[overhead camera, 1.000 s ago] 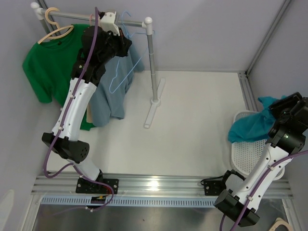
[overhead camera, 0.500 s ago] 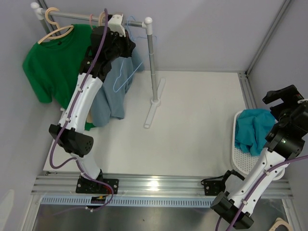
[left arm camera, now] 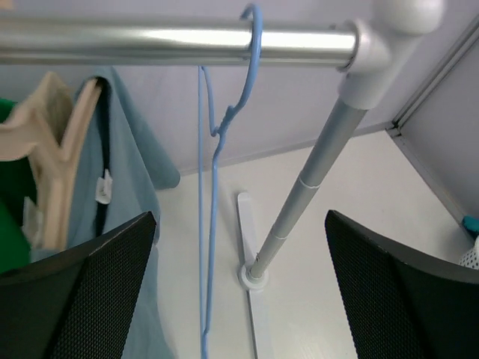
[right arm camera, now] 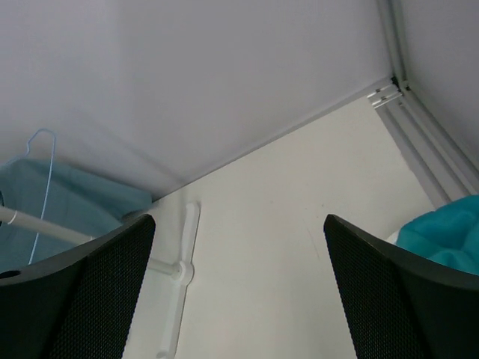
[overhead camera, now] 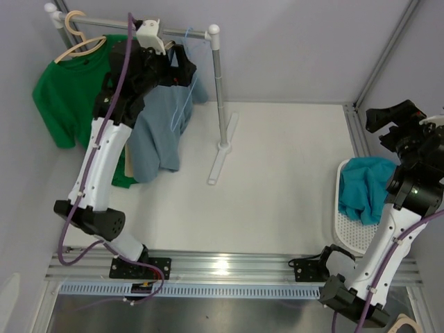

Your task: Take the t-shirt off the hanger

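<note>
- Left gripper (left arm camera: 239, 288) spread wide, empty, facing the thin blue wire hanger (left arm camera: 201, 187) (bare) on the silver metal rail (left arm camera: 150, 37).
- Right gripper (right arm camera: 238, 288) parted, empty; teal t-shirt (overhead camera: 364, 187) heaped in the white perforated basket (overhead camera: 350, 234).

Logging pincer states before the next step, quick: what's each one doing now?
Left pincer: open, holding nothing.
Right pincer: open, holding nothing.
</note>
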